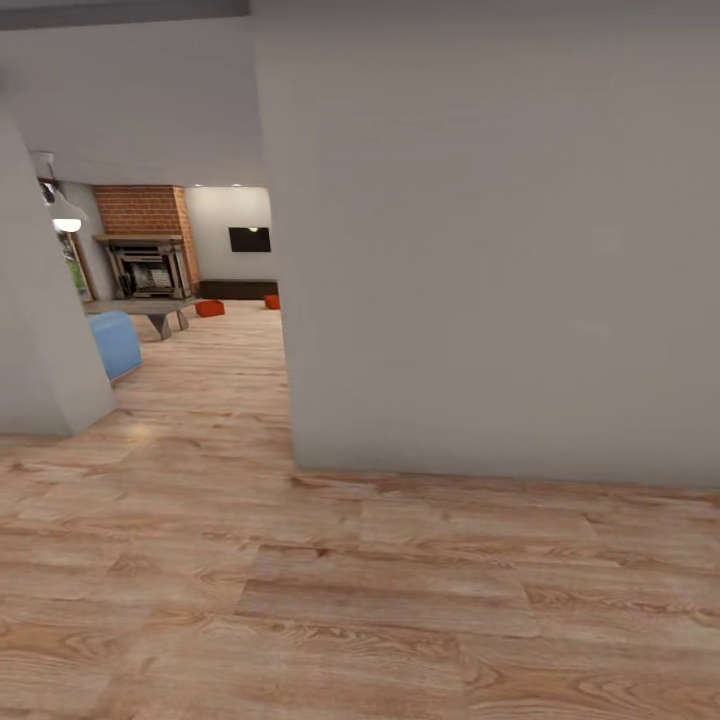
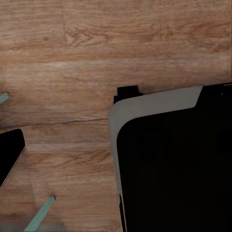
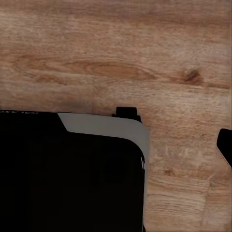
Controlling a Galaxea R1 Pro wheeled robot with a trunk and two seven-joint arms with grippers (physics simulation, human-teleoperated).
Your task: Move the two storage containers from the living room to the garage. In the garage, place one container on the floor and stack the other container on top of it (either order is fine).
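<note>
Light wood-plank floor [image 1: 400, 620] lies nearest. Far left, two orange-red tubs [image 1: 209, 308] [image 1: 272, 301] sit near the fireplace [image 1: 148, 268]; likely light, stiff plastic, best gripped by the rim. Pincer states cannot be told.

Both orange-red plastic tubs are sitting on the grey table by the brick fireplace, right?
Not on the table. The head view shows both orange-red plastic tubs on the light wood-plank floor, beyond the grey table by the brick fireplace.

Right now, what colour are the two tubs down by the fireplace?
Orange-red, both tubs; head view shows them best.
</note>
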